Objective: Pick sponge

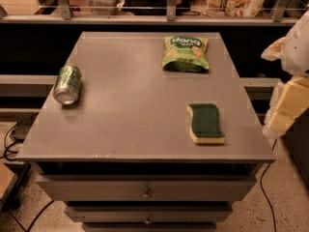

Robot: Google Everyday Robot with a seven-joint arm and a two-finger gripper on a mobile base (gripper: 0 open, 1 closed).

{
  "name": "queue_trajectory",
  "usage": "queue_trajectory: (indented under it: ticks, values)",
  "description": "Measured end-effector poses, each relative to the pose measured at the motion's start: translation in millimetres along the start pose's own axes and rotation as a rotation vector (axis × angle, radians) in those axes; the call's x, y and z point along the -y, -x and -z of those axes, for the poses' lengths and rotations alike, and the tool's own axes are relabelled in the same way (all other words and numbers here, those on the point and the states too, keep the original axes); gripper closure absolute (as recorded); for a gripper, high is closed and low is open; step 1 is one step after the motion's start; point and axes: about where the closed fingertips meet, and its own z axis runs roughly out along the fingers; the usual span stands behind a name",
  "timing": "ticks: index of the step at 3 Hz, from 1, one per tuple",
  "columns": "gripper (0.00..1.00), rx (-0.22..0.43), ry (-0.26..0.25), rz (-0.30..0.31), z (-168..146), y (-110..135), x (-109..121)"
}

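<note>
Camera view: gripper [284,114] hangs right of the table [125,115], apart from the sponge [206,123], grip state unclear.

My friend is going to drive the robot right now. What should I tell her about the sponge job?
Gripper: hanging just off the right edge of the table, apart from the sponge, with nothing seen in it.
Sponge: lying flat, green side up, near the table's front right corner. It is the nearest thing to the gripper.
Also there: a can on its side at the left, and a green snack bag at the back.
Done: nothing picked up yet.
Left: bring the gripper over the sponge, lower it, grip, and lift.
</note>
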Motion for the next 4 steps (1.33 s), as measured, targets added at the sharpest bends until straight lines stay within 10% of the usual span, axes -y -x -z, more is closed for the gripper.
queue_trajectory:
  ticks: [4]
  values:
    - [0.0,0.226,0.089,0.087,-66.8,59.5,0.3]
